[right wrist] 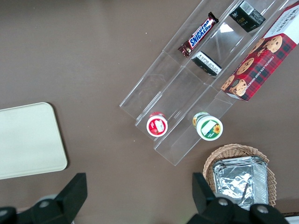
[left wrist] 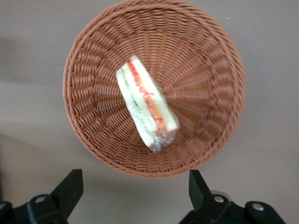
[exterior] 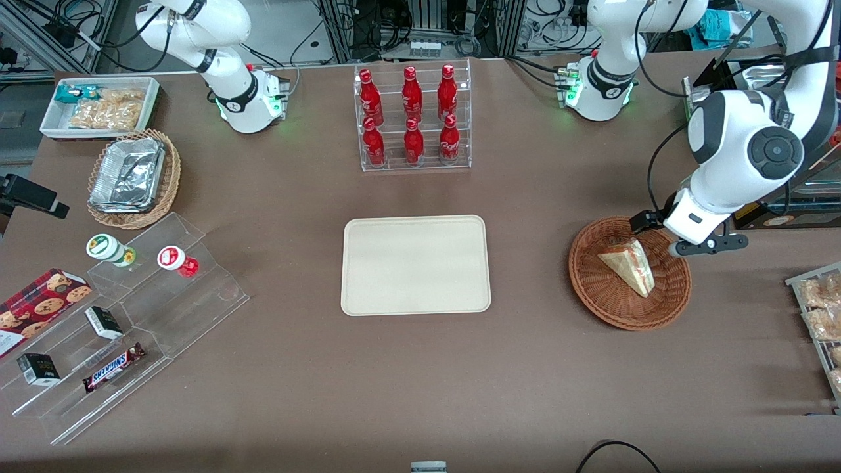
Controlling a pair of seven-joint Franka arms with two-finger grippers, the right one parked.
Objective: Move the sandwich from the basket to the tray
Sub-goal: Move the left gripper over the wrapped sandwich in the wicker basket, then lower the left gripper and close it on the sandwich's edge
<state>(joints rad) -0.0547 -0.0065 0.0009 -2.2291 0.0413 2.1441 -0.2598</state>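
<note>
Triangular wrapped sandwich point(left wrist: 146, 108) lying in round woven wicker basket point(left wrist: 210, 60), apart from flat cream tray point(exterior: 415, 265). Gripper point(left wrist: 135, 189) above basket rim, jaws wide open, empty, sandwich not between them.

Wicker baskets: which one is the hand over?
The reddish-brown basket holding the sandwich; the open hand hangs above its rim. The tan basket holds foil trays.
</note>
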